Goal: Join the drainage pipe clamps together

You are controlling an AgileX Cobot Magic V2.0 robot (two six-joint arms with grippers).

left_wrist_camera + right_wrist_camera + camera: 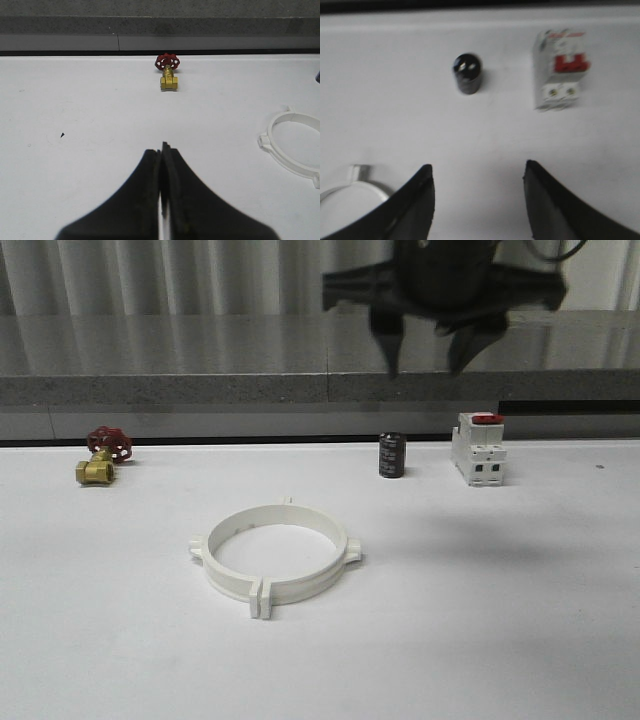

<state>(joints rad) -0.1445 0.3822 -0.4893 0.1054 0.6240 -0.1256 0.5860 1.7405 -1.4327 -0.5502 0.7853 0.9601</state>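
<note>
Lying joined as one ring, drainage pipe clamps [275,558], black cylinder [392,455] and switch [477,448] behind, left hand [162,150] pressed together (right hand [477,172] spread).

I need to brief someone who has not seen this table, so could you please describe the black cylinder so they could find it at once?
Look along the far edge of the white table, right of centre. The black cylinder stands upright there, just left of the white switch with a red top. It is the one small dark item, far narrower than the white clamp ring.
</note>
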